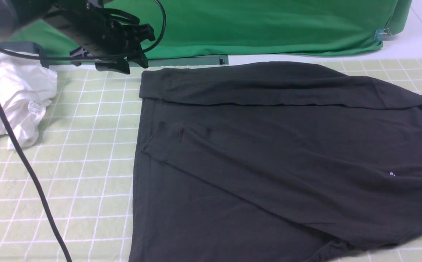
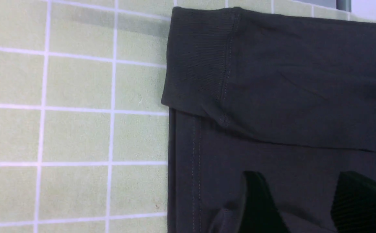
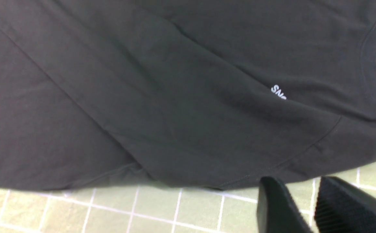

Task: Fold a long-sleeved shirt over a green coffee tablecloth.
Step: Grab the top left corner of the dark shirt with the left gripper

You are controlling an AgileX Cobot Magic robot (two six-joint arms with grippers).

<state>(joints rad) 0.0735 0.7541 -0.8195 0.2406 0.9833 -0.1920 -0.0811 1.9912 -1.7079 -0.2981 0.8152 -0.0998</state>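
The black long-sleeved shirt (image 1: 269, 153) lies flat on the pale green gridded tablecloth (image 1: 87, 145), hem to the left and collar at the right edge. One sleeve is folded along the far edge, the other slants across the body. Part of the white chest print (image 3: 278, 93) shows. My left gripper (image 1: 138, 51) hovers above the shirt's far left corner; in the left wrist view it (image 2: 298, 176) is open over the hem beside the sleeve cuff (image 2: 197, 61), holding nothing. My right gripper (image 3: 299, 181) is open by a narrow gap over bare cloth beside the shirt's edge.
A crumpled white garment (image 1: 14, 98) lies at the left edge of the tablecloth. Plain deep green fabric (image 1: 269, 25) hangs along the back, held by a clip (image 1: 381, 34). A black cable (image 1: 18, 153) runs down the left side.
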